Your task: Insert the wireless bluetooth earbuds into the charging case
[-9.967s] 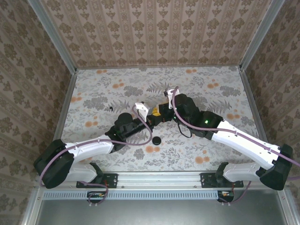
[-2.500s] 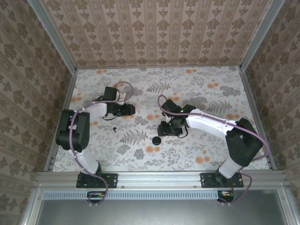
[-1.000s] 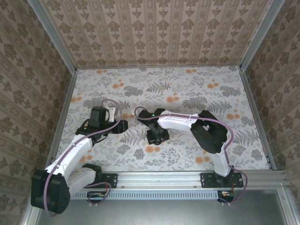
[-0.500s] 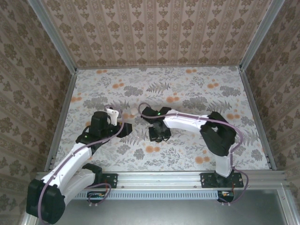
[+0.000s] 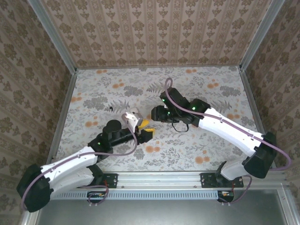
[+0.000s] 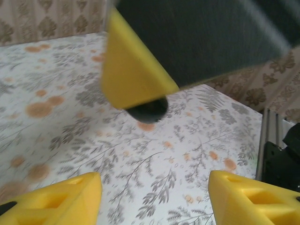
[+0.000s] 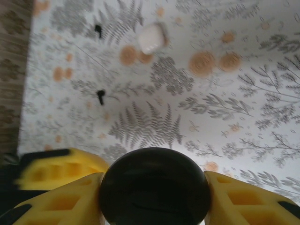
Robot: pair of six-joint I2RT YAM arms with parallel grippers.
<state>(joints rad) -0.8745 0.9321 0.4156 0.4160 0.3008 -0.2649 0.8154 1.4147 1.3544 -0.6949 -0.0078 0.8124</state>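
Note:
My right gripper [image 7: 154, 187] is shut on a black round disc [image 7: 154, 187], which fills the gap between both yellow fingers and hangs above the table. In the top view the right gripper [image 5: 155, 113] is near the table's middle. From the left wrist view the disc [image 6: 148, 108] shows under the right gripper's yellow finger [image 6: 133, 70]. The white rounded-square charging case [image 7: 151, 38] lies on the floral table farther off, untouched. My left gripper [image 6: 152, 201] stands open over bare table, just below and left of the right one [image 5: 146, 131]. The earbuds are in view on the table.
Two tiny black pieces [image 7: 98, 30] [image 7: 100, 96] lie on the table left of the case; one shows from above [image 5: 111, 108]. A left-gripper finger [image 7: 56, 171] sits close beside the disc. Patterned walls and metal rails [image 5: 63, 117] enclose the table.
The right gripper has closed on the black disc and lifted it up and back from the table. The left arm has swung in toward the centre, under the right gripper.

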